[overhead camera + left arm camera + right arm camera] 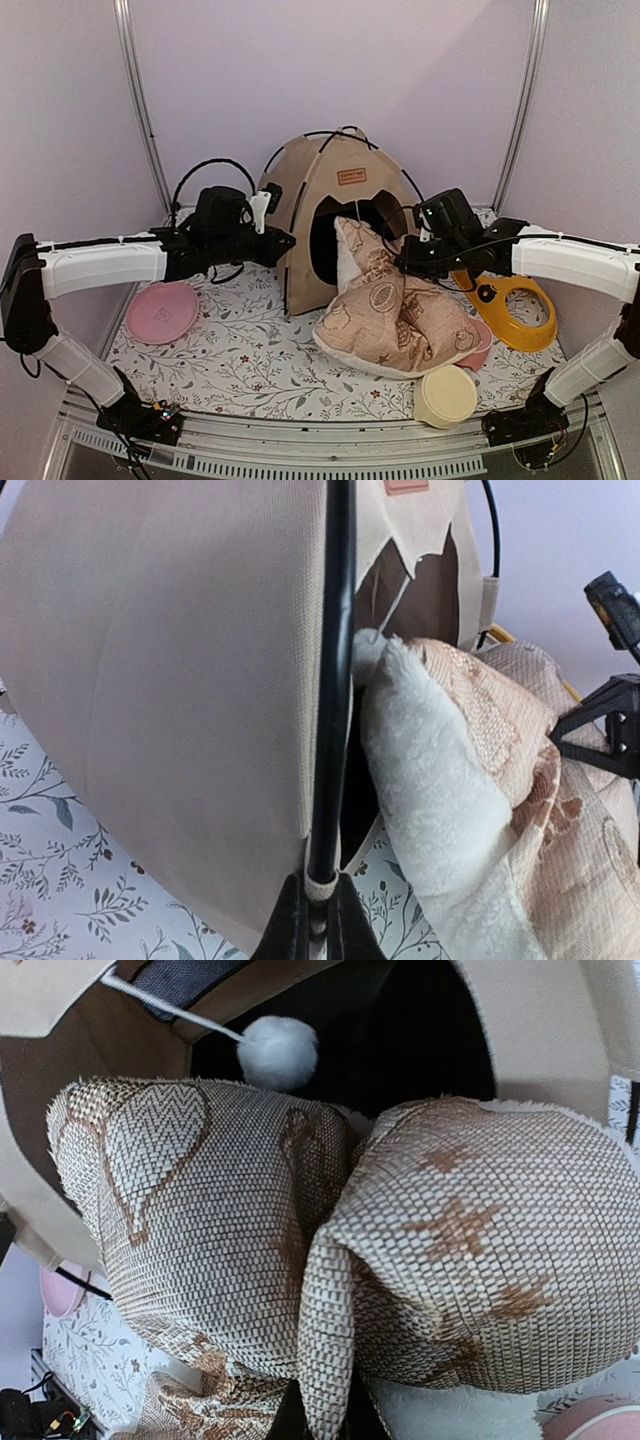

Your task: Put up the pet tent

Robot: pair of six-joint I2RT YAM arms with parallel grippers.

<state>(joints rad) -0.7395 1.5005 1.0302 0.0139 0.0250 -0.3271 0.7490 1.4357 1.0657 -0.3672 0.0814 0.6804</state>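
- Your tent (322, 200) stands upright at the back middle of the table (250, 370). Its black poles are arched and its walls look taut, so I judge the framing mostly done.
- The cushion (392, 312) is only partly in. It is folded, its upper end leans into the doorway (325, 245), and its bulk lies on the table in front. The pom-pom (278, 1052) hangs just above it.
- What seems left is seating the cushion flat inside the tent and then letting go.
- Your left gripper (318, 925) is closed on the middle of a pole (335, 680) at the tent's front left edge. That arm reaches in from the left with its forearm about level.
- Your right gripper (405, 262) is closed too, and it looks to be pinching a fold at the top of the cushion. Its fingers are mostly hidden by the fabric. That arm reaches in from the right, wrist facing the doorway.
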